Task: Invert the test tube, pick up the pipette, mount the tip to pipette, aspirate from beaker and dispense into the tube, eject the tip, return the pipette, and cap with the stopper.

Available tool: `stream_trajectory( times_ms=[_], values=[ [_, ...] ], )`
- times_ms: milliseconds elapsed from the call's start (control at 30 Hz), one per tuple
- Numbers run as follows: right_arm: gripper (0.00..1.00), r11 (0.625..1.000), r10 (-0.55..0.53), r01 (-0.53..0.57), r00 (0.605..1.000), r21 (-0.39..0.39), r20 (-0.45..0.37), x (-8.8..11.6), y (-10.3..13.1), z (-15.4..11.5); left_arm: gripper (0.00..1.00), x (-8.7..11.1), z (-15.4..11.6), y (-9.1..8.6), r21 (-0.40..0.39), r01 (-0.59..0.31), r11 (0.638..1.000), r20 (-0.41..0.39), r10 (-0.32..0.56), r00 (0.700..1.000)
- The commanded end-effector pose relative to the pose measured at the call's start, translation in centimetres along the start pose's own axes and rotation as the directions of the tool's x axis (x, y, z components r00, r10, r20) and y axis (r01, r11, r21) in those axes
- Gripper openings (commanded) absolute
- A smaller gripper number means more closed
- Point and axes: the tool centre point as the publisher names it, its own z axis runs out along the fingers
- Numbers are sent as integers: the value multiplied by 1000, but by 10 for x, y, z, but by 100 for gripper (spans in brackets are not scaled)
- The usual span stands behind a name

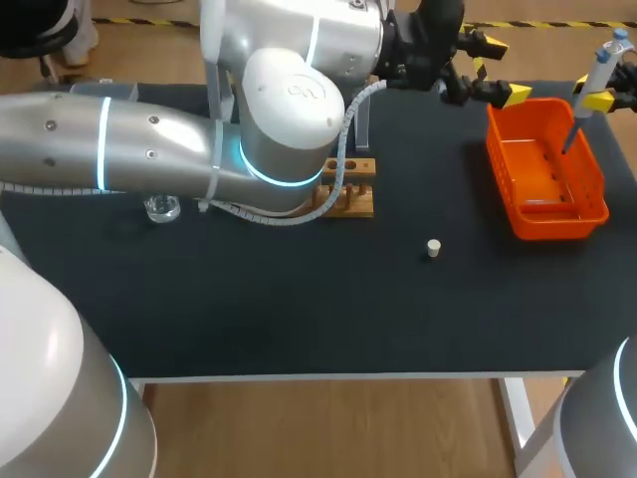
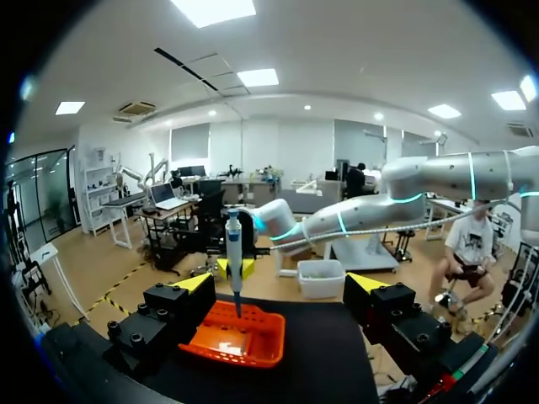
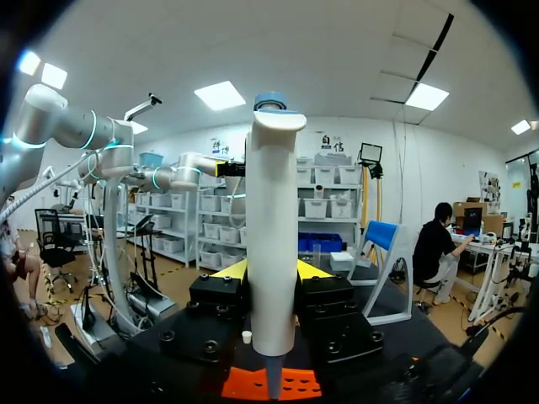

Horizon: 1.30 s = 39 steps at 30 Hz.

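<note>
Right tool (image 3: pixel 271 271) is clamped on the pipette (image 3: pixel 272 210), upright over the orange basket (image 1: pixel 557 224), its point seemingly inside. Left tool (image 2: pixel 282 284) stands apart, empty, near the basket. The stopper (image 1: pixel 433 247) lies on the bench (image 1: pixel 299 309).

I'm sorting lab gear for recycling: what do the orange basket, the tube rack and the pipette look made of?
The orange basket looks like glossy moulded plastic, given its slotted walls. The tube rack seems to be wood: brown, unpainted, with drilled holes. The pipette is probably smooth white plastic with a blue top.
</note>
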Motion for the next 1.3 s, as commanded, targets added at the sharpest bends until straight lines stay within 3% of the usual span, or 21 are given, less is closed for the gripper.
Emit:
stream_trajectory(
  times_ms=[33,400,767,1300],
  values=[
    [0,1000,0,0,1000,3,-5,-1,0,-2,100,-1,-1,1,-11,-7,1000,8,7,1000],
    [0,1000,0,0,1000,3,-5,-1,0,-2,100,-5,-29,8,1,-66,998,34,66,997],
    [0,1000,0,0,1000,3,-5,-1,0,-2,100,-10,-72,46,26,-41,999,54,39,998],
    [0,1000,0,0,1000,3,-5,-1,0,-2,100,-1,-119,76,125,-17,992,130,1,991]
  ],
)
